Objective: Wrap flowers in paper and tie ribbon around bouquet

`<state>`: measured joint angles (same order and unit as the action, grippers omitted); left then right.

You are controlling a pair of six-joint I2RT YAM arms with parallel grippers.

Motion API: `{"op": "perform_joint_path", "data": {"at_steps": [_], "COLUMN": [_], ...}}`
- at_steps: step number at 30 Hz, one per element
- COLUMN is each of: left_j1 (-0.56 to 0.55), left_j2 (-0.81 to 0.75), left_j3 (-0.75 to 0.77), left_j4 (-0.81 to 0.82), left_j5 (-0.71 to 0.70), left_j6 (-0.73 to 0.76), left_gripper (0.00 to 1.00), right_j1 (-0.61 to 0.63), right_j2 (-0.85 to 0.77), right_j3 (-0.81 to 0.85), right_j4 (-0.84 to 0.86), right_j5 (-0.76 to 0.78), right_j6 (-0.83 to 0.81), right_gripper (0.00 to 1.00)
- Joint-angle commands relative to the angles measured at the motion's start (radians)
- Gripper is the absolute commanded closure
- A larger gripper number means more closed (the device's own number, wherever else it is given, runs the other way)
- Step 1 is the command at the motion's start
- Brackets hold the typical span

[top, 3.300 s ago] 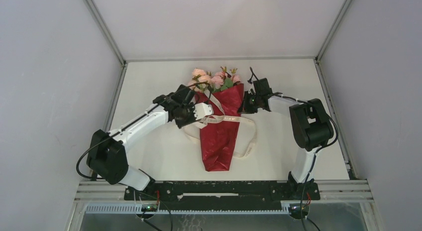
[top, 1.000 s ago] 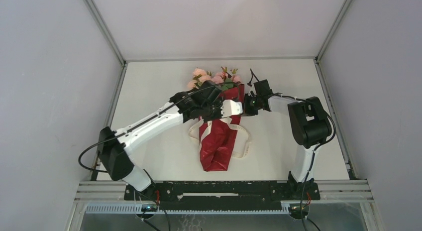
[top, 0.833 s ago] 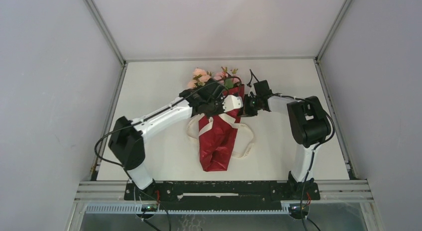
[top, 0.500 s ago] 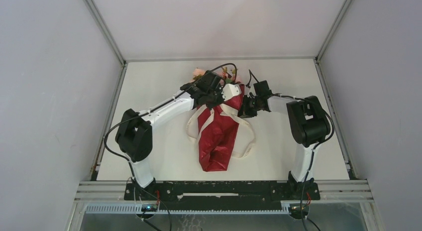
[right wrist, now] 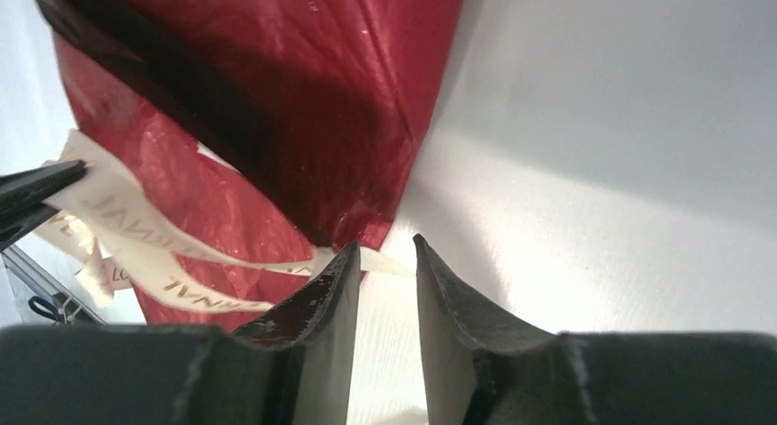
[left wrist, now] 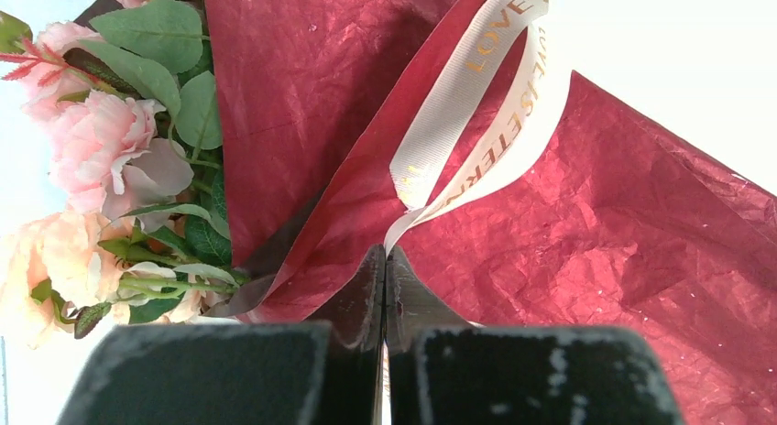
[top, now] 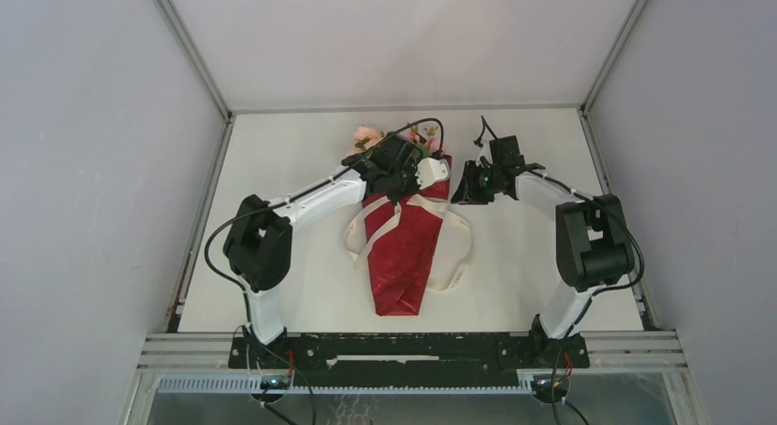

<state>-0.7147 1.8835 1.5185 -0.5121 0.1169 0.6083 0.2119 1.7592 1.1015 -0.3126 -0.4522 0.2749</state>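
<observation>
- The bouquet [top: 403,251] lies lengthwise on the bench [top: 293,150], flowers [top: 366,135] at the far end, tip toward the arms' bases.
- The left gripper [left wrist: 385,269] pinches the ribbon [left wrist: 458,104] tight.
- The right gripper [right wrist: 385,260] is slightly parted, holding nothing.

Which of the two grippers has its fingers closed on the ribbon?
The left gripper: its fingers are pressed together and pinch the cream ribbon. The right gripper has its fingers apart, with a clear gap between them.

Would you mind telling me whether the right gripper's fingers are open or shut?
Open: the right gripper shows a clear gap between its fingers, with bare table visible through it.
</observation>
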Motion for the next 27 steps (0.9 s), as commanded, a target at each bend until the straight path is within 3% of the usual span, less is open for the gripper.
{"op": "perform_joint_path", "data": {"at_steps": [1, 10, 19, 27], "left_j1": [0.004, 0.003, 0.004, 0.004], "left_j2": [-0.005, 0.006, -0.009, -0.01], "left_j3": [0.044, 0.049, 0.042, 0.037], "left_j4": [0.024, 0.032, 0.026, 0.026], "left_j5": [0.025, 0.026, 0.029, 0.038], "left_j6": [-0.015, -0.013, -0.007, -0.005], "left_gripper": [1.0, 1.0, 1.0, 1.0], "right_j1": [0.016, 0.011, 0.071, 0.132], "right_j2": [-0.081, -0.131, 0.071, 0.148], "right_j3": [0.01, 0.011, 0.235, 0.306], "right_j4": [-0.035, 0.031, -0.105, -0.226], "right_j5": [0.023, -0.065, -0.082, -0.105], "right_j6": [-0.055, 0.007, -0.002, -0.08], "right_gripper": [0.61, 0.62, 0.62, 0.78]}}
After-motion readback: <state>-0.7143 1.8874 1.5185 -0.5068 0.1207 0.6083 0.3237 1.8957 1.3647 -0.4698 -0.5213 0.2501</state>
